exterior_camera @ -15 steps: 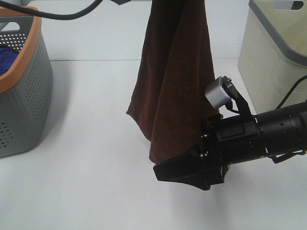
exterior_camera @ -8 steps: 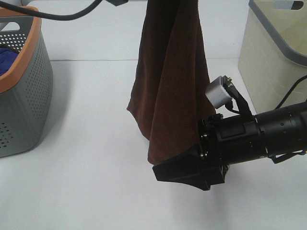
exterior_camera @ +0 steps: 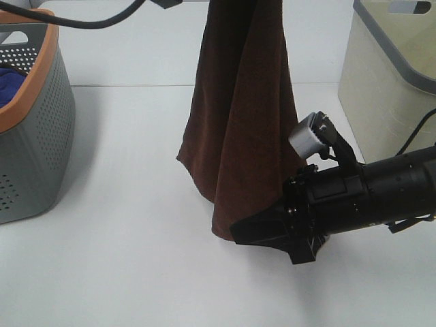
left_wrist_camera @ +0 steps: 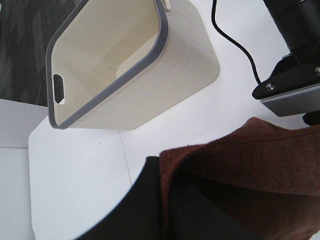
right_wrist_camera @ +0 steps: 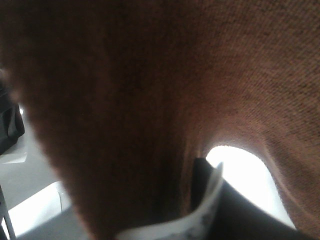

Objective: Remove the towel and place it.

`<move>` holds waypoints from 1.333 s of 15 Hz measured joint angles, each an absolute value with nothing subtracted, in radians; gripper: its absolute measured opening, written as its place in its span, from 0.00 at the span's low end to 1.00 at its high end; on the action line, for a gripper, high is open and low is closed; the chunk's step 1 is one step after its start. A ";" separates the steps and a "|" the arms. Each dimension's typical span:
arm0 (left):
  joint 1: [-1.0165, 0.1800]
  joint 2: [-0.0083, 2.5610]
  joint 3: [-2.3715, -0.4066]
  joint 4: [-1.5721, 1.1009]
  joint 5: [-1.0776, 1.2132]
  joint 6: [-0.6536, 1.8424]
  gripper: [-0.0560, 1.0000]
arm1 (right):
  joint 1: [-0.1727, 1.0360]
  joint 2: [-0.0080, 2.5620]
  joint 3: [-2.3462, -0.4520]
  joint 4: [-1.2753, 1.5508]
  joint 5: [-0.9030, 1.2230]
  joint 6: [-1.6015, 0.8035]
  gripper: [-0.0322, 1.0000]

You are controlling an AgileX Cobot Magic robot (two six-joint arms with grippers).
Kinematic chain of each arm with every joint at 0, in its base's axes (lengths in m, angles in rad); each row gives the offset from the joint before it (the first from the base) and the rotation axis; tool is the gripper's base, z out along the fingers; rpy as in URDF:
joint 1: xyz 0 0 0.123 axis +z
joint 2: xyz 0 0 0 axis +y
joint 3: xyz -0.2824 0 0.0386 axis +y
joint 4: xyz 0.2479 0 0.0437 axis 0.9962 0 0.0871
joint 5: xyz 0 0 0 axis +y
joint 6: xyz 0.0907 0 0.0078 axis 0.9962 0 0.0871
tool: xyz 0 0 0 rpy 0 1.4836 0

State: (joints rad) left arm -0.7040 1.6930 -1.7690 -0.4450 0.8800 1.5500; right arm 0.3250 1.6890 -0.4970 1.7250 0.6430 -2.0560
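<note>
Your grey basket [exterior_camera: 41, 136], left, holds one blue cloth [exterior_camera: 10, 78]; cream basket [exterior_camera: 381, 95] upper right. Left gripper [left_wrist_camera: 167, 200] clamps the towel [exterior_camera: 238, 122] — right gripper [exterior_camera: 248, 231], you can't tell.

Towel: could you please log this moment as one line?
towel: hanging | left fingers: clamping it | right fingers: at lower corner, grip unclear

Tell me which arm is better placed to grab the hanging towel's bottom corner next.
Right. Its end effector sits close beside the lower corner of the towel. The left end effector pinches the towel's upper edge and holds it up, so it looks tied up.
</note>
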 joint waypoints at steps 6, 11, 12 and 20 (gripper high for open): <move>-0.704 1.693 -1.769 -0.445 0.880 1.544 0.05 | 0.325 1.689 -0.497 1.725 0.643 -2.056 0.05; -0.704 1.693 -1.769 -0.445 0.880 1.539 0.05 | 0.325 1.689 -0.497 1.732 0.636 -2.056 0.05; -0.704 1.693 -1.769 -0.445 0.880 1.539 0.05 | 0.325 1.689 -0.497 1.732 0.636 -2.056 0.05; -0.704 1.693 -1.769 -0.444 0.885 1.515 0.05 | 0.325 1.689 -0.497 1.732 0.593 -1.983 0.05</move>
State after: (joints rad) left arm -0.7040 1.6930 -1.7690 -0.4440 0.8850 1.5150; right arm 0.3250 1.6890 -0.4970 1.7320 0.5930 -1.9830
